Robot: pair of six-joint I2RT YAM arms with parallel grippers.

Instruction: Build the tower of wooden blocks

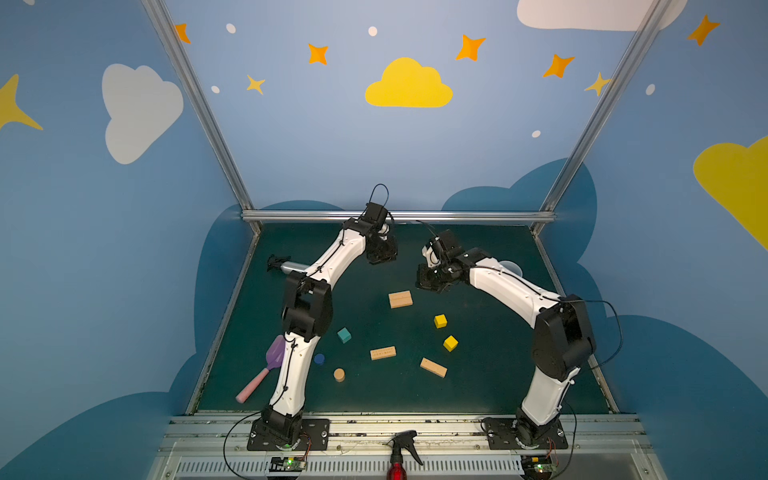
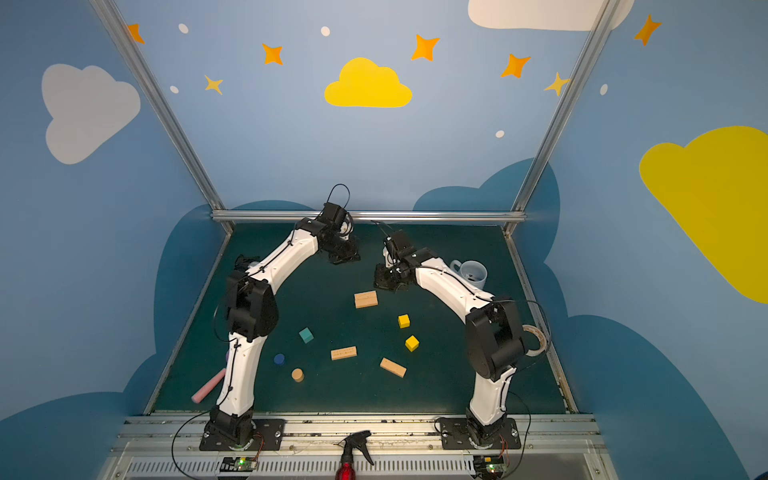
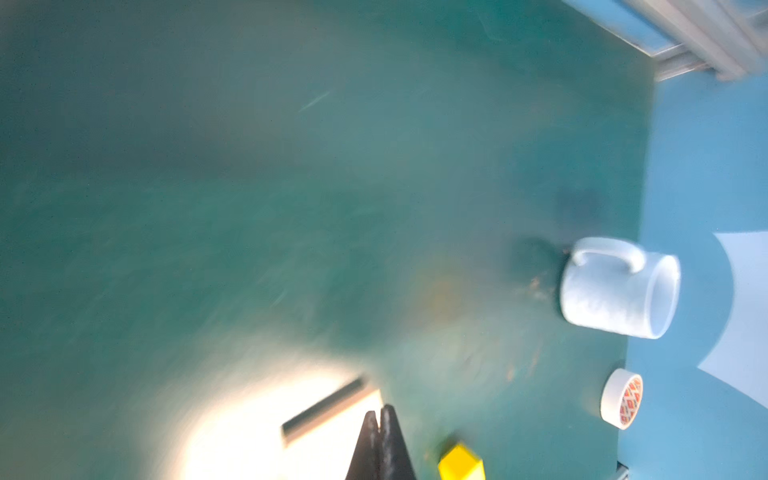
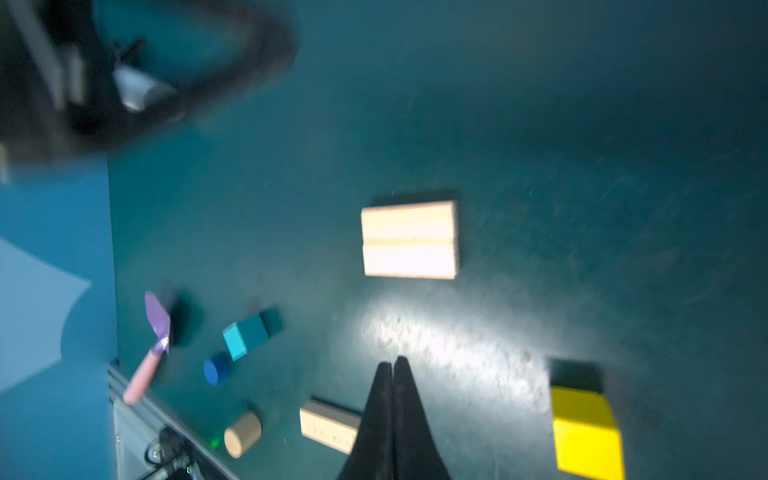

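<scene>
On the green mat, wood blocks lie scattered; two planks touch side by side; left gripper and right gripper hover over the far half, both closed, empty.

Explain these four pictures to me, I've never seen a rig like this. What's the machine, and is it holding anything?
Two white robot arms stand at a green table. Two pictures look down from overhead; the other two come from a camera on each wrist. Wood blocks lie scattered, nothing stacked: tan planks, yellow cubes, a teal cube, a blue cylinder, a tan cylinder. A mug stands near the right arm. The left hand and right hand are both shut and empty.
</scene>
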